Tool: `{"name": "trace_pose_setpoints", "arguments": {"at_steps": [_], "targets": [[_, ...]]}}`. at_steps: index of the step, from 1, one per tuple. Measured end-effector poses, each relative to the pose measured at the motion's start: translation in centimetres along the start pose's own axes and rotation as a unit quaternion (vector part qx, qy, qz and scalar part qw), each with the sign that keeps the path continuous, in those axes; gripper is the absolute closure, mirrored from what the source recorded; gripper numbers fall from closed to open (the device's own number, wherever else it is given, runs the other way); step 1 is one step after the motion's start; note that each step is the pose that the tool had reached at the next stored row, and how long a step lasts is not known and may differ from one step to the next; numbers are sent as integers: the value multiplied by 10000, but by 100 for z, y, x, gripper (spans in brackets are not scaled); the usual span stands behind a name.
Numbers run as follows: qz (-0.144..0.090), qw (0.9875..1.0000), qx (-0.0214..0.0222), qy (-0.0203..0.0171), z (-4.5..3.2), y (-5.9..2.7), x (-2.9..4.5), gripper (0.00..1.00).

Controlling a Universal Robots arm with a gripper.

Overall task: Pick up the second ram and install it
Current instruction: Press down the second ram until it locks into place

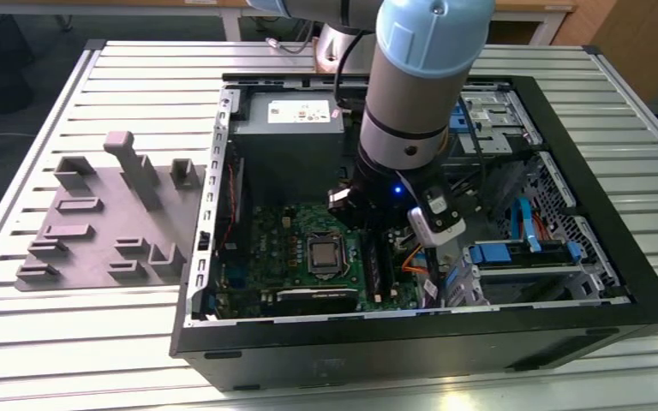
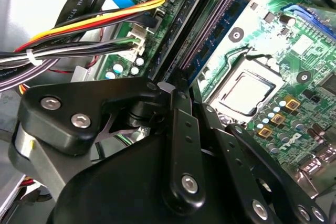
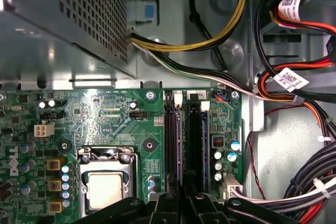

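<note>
From the exterior view's left: the grey holder tray (image 1: 95,218) with its raised blocks sits on the slatted table (image 1: 32,342), beside the open computer case (image 1: 421,342). Inside the case lies the green motherboard (image 1: 272,248) with its processor socket (image 1: 326,254); the arm reaches down over the memory slots (image 1: 377,267) just to the socket's right. Further right run the blue drive bays (image 1: 523,253). In the first wrist view the gripper (image 3: 182,203) hangs low over the two black slots (image 3: 184,140), its fingers (image 3: 167,205) drawn close together. The second ram (image 3: 178,145) stands on edge in the slot beside the socket, running up from between the fingers; whether they pinch it I cannot tell.
</note>
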State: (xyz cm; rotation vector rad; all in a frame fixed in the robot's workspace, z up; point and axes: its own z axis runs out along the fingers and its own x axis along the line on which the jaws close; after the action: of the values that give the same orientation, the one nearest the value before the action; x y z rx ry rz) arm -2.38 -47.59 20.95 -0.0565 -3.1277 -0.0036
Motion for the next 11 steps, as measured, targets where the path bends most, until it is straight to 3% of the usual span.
{"name": "trace_pose_setpoints", "arguments": {"at_steps": [11], "targets": [[-18, 10000, -1, 1, 36, 0, -4, 86]]}}
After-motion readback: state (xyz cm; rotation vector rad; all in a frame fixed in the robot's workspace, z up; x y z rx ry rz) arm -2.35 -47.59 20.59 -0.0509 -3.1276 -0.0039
